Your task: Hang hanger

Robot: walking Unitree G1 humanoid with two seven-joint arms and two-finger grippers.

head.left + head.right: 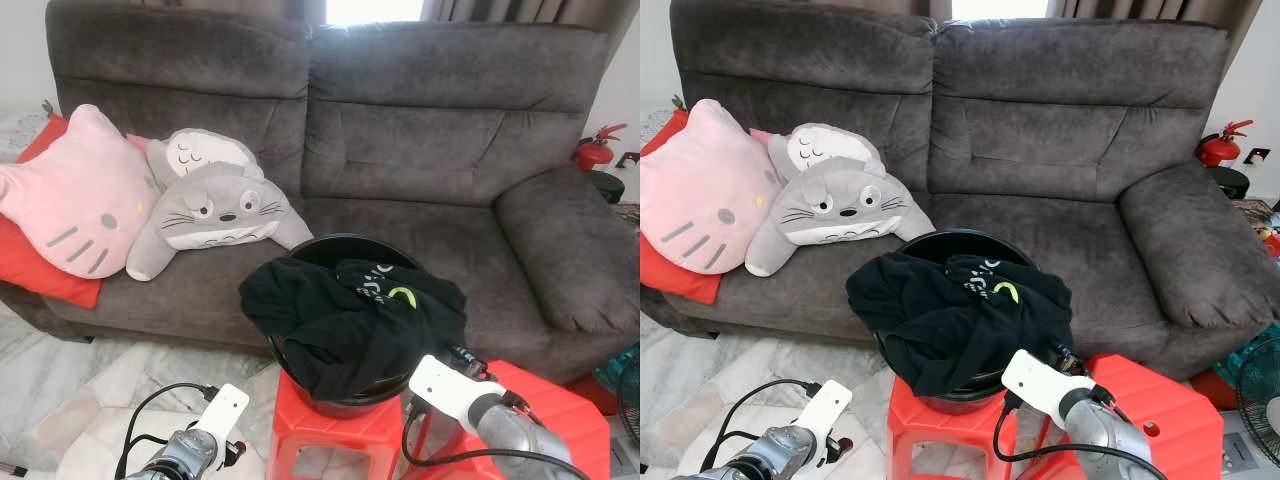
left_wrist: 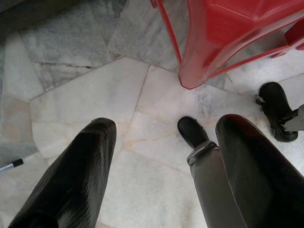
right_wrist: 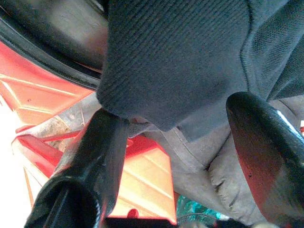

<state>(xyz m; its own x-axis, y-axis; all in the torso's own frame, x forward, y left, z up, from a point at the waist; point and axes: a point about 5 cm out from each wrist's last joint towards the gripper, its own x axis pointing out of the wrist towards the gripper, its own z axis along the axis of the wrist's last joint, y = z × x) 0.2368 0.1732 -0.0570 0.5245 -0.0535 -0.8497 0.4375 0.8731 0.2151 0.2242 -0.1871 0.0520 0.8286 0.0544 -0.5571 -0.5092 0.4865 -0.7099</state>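
Head views: a black basin (image 1: pixel 345 255) sits on a red stool (image 1: pixel 330 425) before a grey sofa (image 1: pixel 420 150); a black garment (image 1: pixel 350 315) drapes over its rim. No hanger can be made out.

Left wrist view: the left tool (image 2: pixel 164 142) hangs over the marble floor (image 2: pixel 95 90), fingers released and apart.

Right wrist view: the right tool (image 3: pixel 173 123) sits under the garment's hem by the basin, fingers spread, grasping nothing.

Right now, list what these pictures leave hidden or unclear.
- Hanger: none can be made out; the black clothes cover the inside of the black basin.
- Right gripper: in the eye views, its fingers are hard to make out against the black clothes.
- Red stools: cut off by the bottom edge.
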